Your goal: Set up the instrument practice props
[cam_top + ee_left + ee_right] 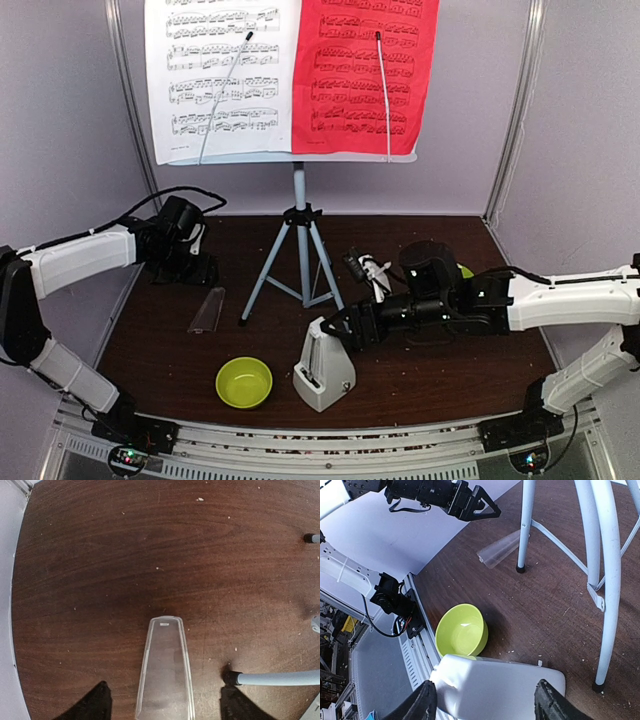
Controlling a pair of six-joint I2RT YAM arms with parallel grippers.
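The music stand (300,225) stands on its tripod at the back centre and carries a white page (220,75) and a red page (365,75). In front of it the cream metronome (322,368) stands upright on the table. My right gripper (335,326) is at its top. In the right wrist view its fingers (424,704) straddle the metronome (495,685); I cannot tell whether they touch it. A clear tapered cover (165,677) lies flat on the wood. My left gripper (165,686) is open above it, with a finger (95,705) well clear on each side.
A lime-green bowl (244,382) sits by the front edge, left of the metronome. A tripod foot (229,677) rests just right of the clear cover. A sliver of green plate (466,271) shows behind my right arm.
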